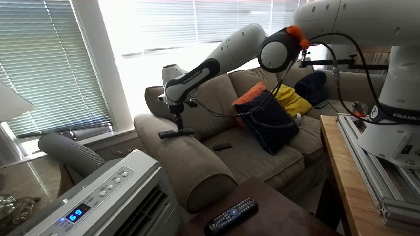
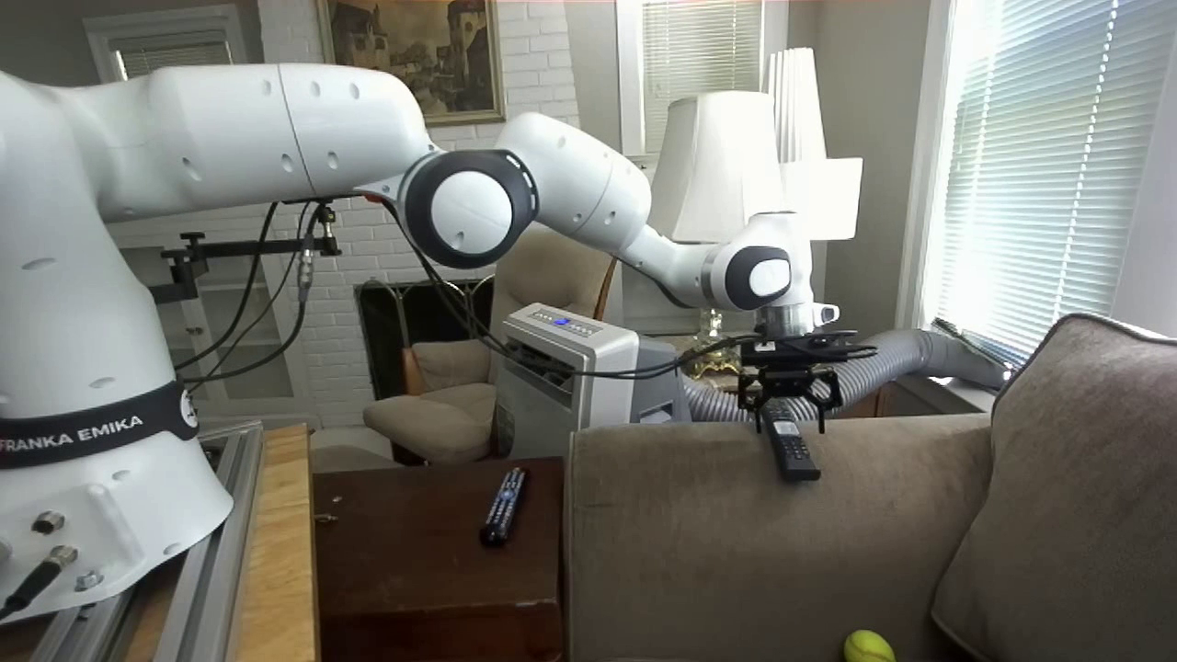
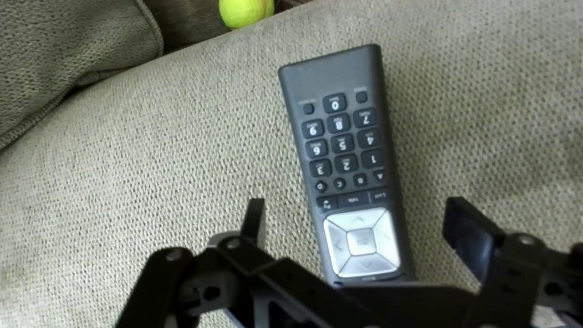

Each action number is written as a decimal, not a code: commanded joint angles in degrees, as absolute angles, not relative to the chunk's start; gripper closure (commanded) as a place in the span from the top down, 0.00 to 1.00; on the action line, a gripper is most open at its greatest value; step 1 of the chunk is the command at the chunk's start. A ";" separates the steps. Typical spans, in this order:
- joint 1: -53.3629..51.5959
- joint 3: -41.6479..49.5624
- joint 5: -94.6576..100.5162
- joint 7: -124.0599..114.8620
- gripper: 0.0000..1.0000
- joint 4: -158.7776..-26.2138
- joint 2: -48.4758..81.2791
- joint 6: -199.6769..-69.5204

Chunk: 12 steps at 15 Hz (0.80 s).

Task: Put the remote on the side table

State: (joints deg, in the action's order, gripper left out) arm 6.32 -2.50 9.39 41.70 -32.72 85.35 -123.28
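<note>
Wrist view: you have the gripper (image 3: 356, 223) spread wide astride the remote (image 3: 342, 141), its fingers at about 8 and 4 o'clock from the remote's middle, with fabric showing between each finger and the casing. The remote lies face up on the sofa arm (image 3: 136, 182), number keys toward 12 o'clock, silver pad toward 6, its lower end hidden behind your gripper. At 11 o'clock from it you see a yellow-green ball (image 3: 246, 12).

In an exterior view, the side table (image 2: 405, 542) stands just beside the sofa arm, between 8 and 9 o'clock from the remote, and a second remote (image 2: 505, 506), black with pale buttons, lies on its dark brown top.

In an exterior view, you have a small dark bar (image 1: 222, 147) on the sofa seat (image 1: 242, 160), between 3 and 4 o'clock from the remote; it may be another remote, but it is too small to be sure. A navy pillow (image 1: 272, 137) rests farther out near 3 o'clock.
</note>
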 commanded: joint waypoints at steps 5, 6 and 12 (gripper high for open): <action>5.62 -2.53 7.27 41.76 1.00 -33.21 85.45 -124.61; 5.55 -2.53 7.21 41.71 0.99 -33.27 85.45 -124.72; 5.51 -2.23 7.18 41.54 1.00 -33.63 85.45 -125.21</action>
